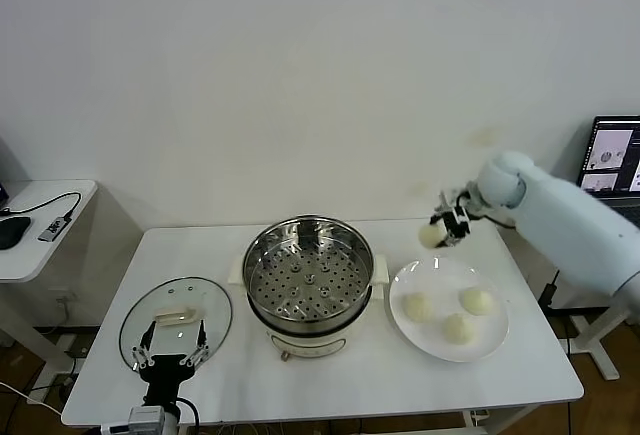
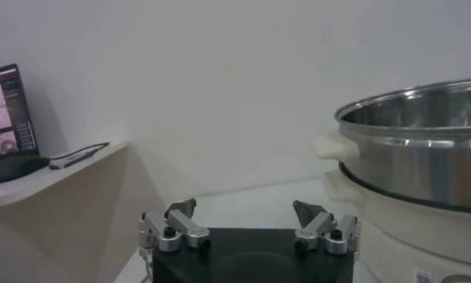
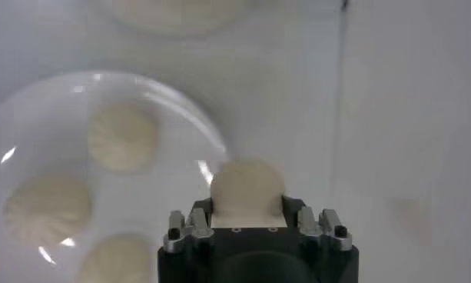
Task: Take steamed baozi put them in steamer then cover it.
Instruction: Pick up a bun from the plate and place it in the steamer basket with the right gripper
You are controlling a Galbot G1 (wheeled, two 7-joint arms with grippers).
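My right gripper point(image 1: 440, 232) is shut on one cream-white baozi point(image 1: 431, 235) and holds it in the air above the far left rim of the white plate point(image 1: 497, 333); the wrist view shows the baozi point(image 3: 247, 188) between the fingers. Three baozi point(image 1: 418, 306) point(image 1: 477, 301) point(image 1: 458, 328) lie on the plate. The steel steamer point(image 1: 308, 273) stands open at the table's middle, its perforated tray bare. The glass cover point(image 1: 176, 319) lies flat on the table at the left. My left gripper point(image 1: 171, 350) is open and idle over the cover's near edge.
The steamer's side wall point(image 2: 419, 146) fills one side of the left wrist view. A side desk point(image 1: 40, 220) with a mouse and cables stands at the far left. A laptop point(image 1: 612, 160) is at the far right behind my right arm.
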